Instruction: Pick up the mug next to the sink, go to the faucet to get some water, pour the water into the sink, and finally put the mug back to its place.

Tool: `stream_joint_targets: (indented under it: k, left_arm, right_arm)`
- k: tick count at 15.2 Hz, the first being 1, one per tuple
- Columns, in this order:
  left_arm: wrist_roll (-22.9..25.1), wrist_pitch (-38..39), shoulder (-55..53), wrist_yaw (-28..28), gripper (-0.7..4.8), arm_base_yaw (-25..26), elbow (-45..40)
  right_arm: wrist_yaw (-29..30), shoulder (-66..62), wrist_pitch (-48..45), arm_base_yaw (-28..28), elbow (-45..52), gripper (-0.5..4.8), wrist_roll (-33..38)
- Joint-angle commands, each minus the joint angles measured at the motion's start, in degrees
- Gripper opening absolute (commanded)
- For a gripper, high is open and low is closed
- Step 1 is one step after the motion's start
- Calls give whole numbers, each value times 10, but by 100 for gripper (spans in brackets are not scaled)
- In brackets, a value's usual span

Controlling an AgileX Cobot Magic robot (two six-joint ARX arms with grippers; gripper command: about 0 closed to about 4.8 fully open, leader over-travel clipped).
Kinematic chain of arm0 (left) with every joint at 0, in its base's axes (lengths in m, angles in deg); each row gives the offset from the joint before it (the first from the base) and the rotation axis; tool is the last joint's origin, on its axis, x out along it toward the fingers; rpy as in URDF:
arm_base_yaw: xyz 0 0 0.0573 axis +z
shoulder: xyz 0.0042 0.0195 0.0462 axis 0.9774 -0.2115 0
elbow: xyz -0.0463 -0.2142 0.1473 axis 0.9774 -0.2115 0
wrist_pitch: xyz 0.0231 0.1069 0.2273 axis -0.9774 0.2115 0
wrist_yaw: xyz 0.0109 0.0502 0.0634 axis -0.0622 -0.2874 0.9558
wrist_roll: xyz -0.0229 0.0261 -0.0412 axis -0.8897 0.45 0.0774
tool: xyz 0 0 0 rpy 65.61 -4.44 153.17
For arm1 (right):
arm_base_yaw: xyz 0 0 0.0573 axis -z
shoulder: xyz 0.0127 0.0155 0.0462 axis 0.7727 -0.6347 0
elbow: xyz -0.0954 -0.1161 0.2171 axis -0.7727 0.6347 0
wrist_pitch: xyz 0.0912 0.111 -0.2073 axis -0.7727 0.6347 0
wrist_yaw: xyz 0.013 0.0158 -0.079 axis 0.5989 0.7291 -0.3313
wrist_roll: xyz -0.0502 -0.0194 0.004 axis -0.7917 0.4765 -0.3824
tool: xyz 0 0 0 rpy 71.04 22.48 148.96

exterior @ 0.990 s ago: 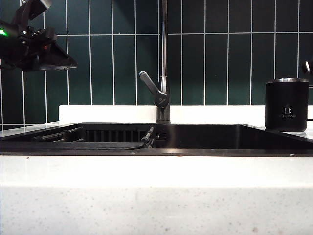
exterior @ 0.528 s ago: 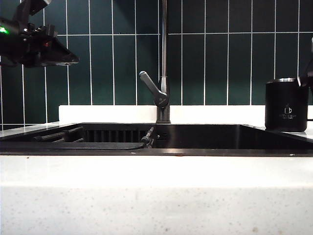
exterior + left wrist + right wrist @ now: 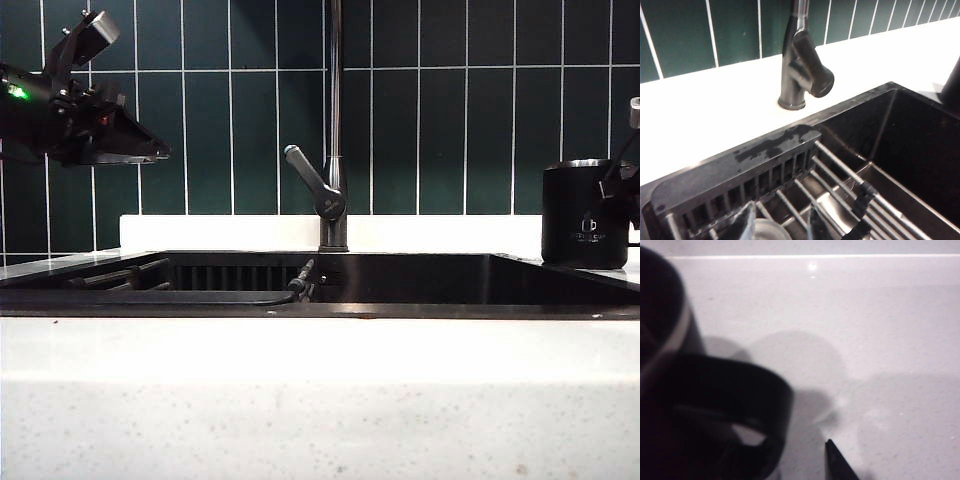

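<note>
The mug (image 3: 586,213) stood upright on the counter right of the sink (image 3: 420,275), handle rightward. The right gripper (image 3: 622,185), jaws half open, hovered beside it; the left gripper (image 3: 150,150), partly open, hung high left.

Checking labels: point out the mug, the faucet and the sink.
mug (image 3: 586,215), exterior view, black side wall.
faucet (image 3: 335,110), exterior view, upright pipe.
sink (image 3: 420,310), exterior view, front rim.

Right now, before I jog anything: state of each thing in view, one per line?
mug: upright on the counter right of the sink, not lifted.
faucet: no water seen running; lever angled up to the left.
sink: no water visible.
left gripper: open, empty, high on the left.
right gripper: open, at the mug's handle side.
</note>
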Motion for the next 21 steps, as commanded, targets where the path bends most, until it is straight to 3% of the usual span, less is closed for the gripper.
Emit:
stream_joint_targets:
  k: [1,5,10,11,16,19,21]
  left_arm:
    - [2,-9,1,-11,131,0,4]
    - [2,-15,-7,-37,131,0,4]
    - [2,-22,-36,-67,130,0,5]
    - [2,-22,-39,-67,130,0,5]
    - [-1,-31,-41,-79,130,0,7]
    - [-7,-29,-52,-101,130,0,46]
    - [-40,-29,-94,-127,130,-4,126]
  right_arm:
    - [-12,-23,-73,4,-3,242,0]
    - [-11,-47,-105,8,-4,241,0]
    - [18,-54,-134,29,-5,195,0]
    - [56,-54,-134,38,-5,150,0]
    - [104,-54,-143,44,-7,49,0]
    - [135,-46,-155,37,-10,21,0]
    - [159,-21,-155,34,-10,19,3]
